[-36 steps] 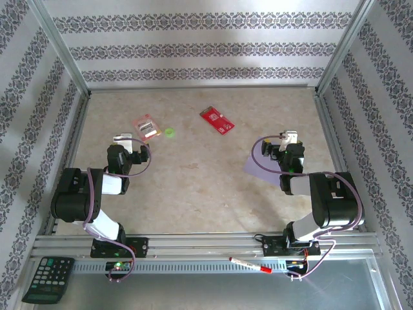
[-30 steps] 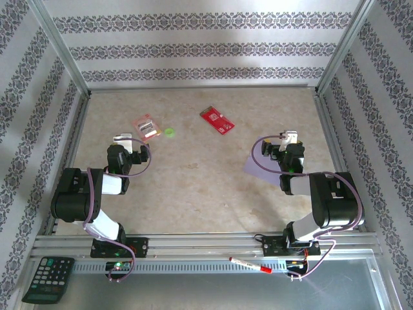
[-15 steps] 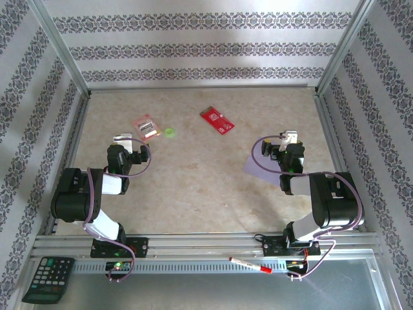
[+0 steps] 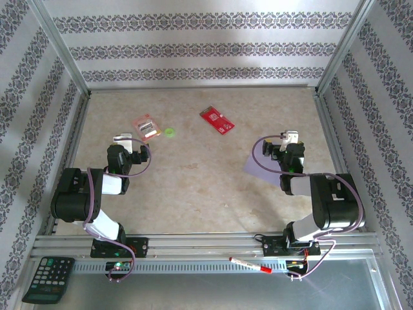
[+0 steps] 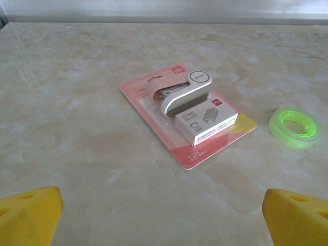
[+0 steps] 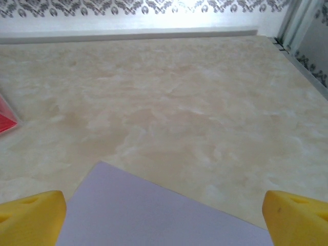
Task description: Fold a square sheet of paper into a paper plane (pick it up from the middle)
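The square sheet of paper (image 4: 260,165) is pale lilac and lies flat and unfolded on the table at the right, its right part tucked under my right arm. In the right wrist view a corner of the sheet (image 6: 154,215) lies on the table below the space between the yellow fingertips (image 6: 31,215). My right gripper (image 6: 164,220) (image 4: 284,143) is open and holds nothing. My left gripper (image 5: 164,218) (image 4: 126,146) is open too, low over bare table at the left, far from the sheet. There is no paper plane in view.
A pink-red stapler packet (image 5: 187,120) (image 4: 146,126) and a green tape ring (image 5: 293,127) (image 4: 170,132) lie ahead of the left gripper. A red card (image 4: 217,119) lies at back centre. Metal frame rails and patterned walls bound the table. A calculator (image 4: 46,279) and a marker (image 4: 250,265) rest at the front.
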`<state>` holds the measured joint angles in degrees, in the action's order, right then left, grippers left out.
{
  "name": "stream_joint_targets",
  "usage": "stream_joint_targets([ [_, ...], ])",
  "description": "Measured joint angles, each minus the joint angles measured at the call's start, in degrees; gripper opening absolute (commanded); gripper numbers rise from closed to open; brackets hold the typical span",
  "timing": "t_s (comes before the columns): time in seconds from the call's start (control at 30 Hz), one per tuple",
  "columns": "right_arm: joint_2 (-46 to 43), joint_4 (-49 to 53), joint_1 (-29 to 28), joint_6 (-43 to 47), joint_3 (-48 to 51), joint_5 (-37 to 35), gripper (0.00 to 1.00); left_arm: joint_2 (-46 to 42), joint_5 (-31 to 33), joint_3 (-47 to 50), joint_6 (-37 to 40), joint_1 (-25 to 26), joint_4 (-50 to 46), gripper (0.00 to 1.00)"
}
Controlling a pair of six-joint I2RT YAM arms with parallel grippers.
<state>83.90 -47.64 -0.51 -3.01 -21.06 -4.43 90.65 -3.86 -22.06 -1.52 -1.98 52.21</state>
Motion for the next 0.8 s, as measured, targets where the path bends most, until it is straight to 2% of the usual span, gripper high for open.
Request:
stream_joint_targets([
  [0.13,-10.2,11.9,0.3,-4.2,-4.0,-5.7,0.98,-6.9,4.8,-0.3,-1.5,0.0,-6.3,1.0],
  [0.27,-19.9,26.5,3.1,-12.9,-12.3,-9.7,0.98,-15.9,12.2,-7.9,-8.2,-0.2,-23.0,1.0],
  [0.4,-23.7,42.4,4.1,-18.3,-20.0,-8.7,0.98,-20.2,11.6,-18.1,-17.2,-0.3,-39.8,1.0],
  [0.5,-22.8,55.4,3.4,-19.9,-24.3,-6.7,0.98,-20.3,7.7,-22.9,-22.5,0.6,-50.5,1.0],
  [0.63,-20.7,71.3,0.1,-20.9,-26.8,-6.6,0.98,-16.5,6.6,-29.6,-25.7,6.0,-66.1,1.0],
  [0.8,-18.4,81.8,-2.0,-23.3,-27.0,-4.9,0.98,-9.2,7.2,-38.5,-26.6,12.5,-79.2,1.0],
])
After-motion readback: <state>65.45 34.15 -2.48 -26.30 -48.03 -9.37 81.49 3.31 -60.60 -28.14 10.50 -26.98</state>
